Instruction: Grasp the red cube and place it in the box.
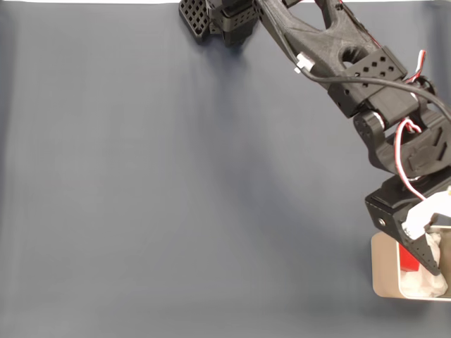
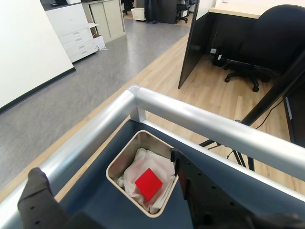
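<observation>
The red cube [image 2: 148,184] lies on white wrinkly padding inside the beige box [image 2: 122,156], seen from above in the wrist view. My gripper [image 2: 106,165] hangs over the box, open, its two black fingers standing wide apart on either side and touching nothing. In the fixed view the box [image 1: 384,271] sits at the table's lower right, partly cut off by the frame edge. There the gripper [image 1: 427,255] reaches down over it, and a patch of the red cube [image 1: 406,258] shows beside the black finger [image 1: 427,259].
A dark blue-grey cloth [image 1: 176,183] covers the table. In the wrist view a silver metal rail [image 2: 200,121] borders the table just beyond the box, with office floor and a chair behind it. The arm's base [image 1: 218,17] stands at the top edge.
</observation>
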